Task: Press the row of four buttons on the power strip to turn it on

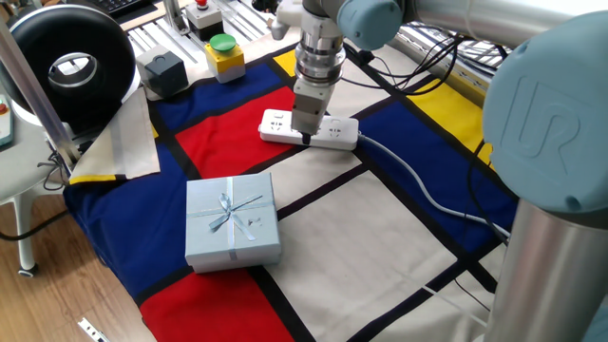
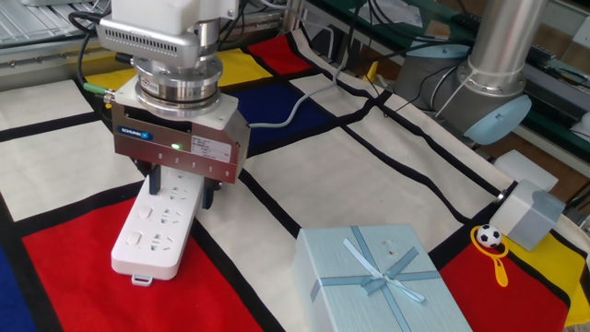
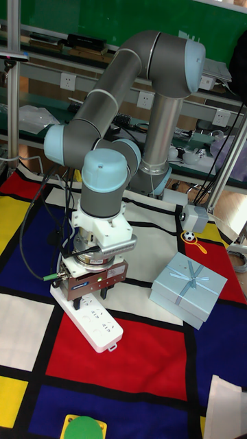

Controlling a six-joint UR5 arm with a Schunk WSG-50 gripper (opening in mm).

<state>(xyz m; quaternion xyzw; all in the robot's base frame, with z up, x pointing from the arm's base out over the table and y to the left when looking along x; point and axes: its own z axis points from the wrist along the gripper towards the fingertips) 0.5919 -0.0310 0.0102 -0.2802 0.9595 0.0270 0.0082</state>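
I hold the tool [image 2: 179,192] low over the power strip [image 2: 159,230], which lies beside the gift box [image 2: 387,281]. Its fingers are spread. I judge a straight, gentle push onto the four buttons [image 2: 138,224] along the strip's edge works best.

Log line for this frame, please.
phase: pressing | gripper: down on power strip, mid-length | finger state: spread | gift box: apart, untouched
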